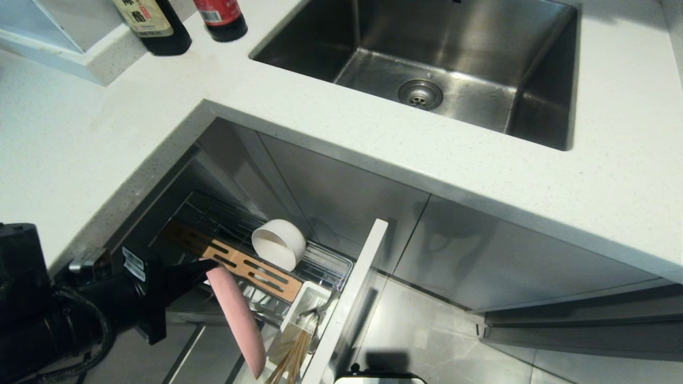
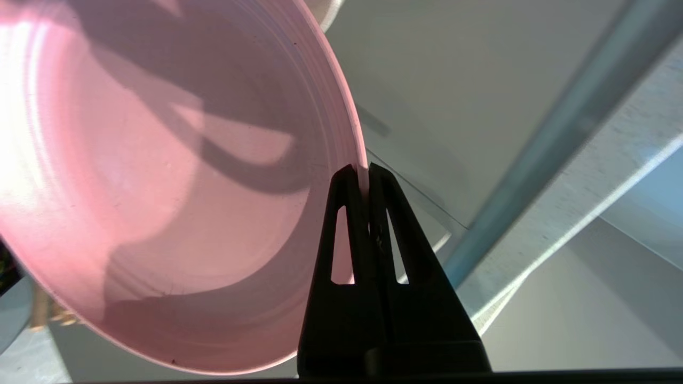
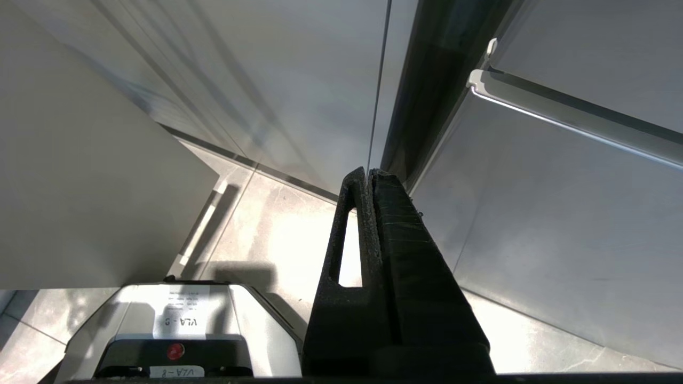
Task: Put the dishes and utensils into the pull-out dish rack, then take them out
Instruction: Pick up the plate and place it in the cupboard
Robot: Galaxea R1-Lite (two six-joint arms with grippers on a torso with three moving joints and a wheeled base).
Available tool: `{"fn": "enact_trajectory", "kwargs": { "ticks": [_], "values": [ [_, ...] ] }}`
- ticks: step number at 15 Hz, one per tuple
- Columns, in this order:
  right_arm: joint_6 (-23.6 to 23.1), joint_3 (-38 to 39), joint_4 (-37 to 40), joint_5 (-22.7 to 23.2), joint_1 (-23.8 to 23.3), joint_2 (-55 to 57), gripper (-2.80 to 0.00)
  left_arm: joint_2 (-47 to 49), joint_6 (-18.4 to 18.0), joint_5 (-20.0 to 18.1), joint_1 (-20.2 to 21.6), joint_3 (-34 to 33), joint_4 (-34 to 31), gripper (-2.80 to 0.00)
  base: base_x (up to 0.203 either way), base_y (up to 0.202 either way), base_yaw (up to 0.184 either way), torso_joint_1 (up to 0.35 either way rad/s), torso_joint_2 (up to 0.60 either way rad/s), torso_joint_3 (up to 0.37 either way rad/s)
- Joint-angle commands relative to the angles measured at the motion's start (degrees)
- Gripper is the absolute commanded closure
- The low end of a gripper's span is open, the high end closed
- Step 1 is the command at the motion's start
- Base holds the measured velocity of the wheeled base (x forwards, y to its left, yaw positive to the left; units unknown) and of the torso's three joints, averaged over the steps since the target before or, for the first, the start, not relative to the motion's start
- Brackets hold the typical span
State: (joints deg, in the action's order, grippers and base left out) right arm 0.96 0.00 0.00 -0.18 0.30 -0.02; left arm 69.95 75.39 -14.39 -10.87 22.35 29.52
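Observation:
My left gripper (image 1: 209,265) is shut on the rim of the pink plate (image 1: 237,320), which hangs edge-on and tilted above the pull-out dish rack (image 1: 224,226). In the left wrist view the gripper (image 2: 362,173) pinches the plate (image 2: 160,176) rim. The cream-white bowl (image 1: 279,244) lies on its side in the rack beside the tan slotted wooden strip (image 1: 251,266). Chopsticks (image 1: 291,362) and a grey spoon (image 1: 320,309) stand in the white utensil cup (image 1: 307,298) behind the pale cabinet front (image 1: 349,304). My right gripper (image 3: 369,173) is shut and empty, parked low over the floor.
The steel sink (image 1: 427,58) is set in the white countertop (image 1: 320,128) above the rack. Two dark bottles (image 1: 155,24) stand at the back left. Grey cabinet doors (image 1: 480,256) lie to the right of the rack. The robot's base (image 3: 176,330) shows under the right wrist.

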Motion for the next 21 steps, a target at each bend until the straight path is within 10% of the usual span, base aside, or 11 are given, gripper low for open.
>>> {"fn": "enact_trajectory", "kwargs": {
  "ticks": [1,10,15,21],
  "values": [
    [0.0,0.1,0.0,0.0,0.0,0.0,0.0,-0.9,-0.3,0.0,-0.2,0.3,1.2,0.0,0.0,0.0,0.0,0.0,0.0,0.0],
    [0.0,0.1,0.0,0.0,0.0,0.0,0.0,-0.4,-4.5,0.1,0.9,0.1,2.2,0.0,0.0,0.0,0.0,0.0,0.0,0.0],
    [0.0,0.1,0.0,0.0,0.0,0.0,0.0,0.1,6.8,0.8,3.3,0.2,7.0,0.0,0.0,0.0,0.0,0.0,0.0,0.0],
    [0.0,0.1,0.0,0.0,0.0,0.0,0.0,-0.1,7.8,0.9,3.3,0.0,7.1,0.0,0.0,0.0,0.0,0.0,0.0,0.0]
  ]
}}
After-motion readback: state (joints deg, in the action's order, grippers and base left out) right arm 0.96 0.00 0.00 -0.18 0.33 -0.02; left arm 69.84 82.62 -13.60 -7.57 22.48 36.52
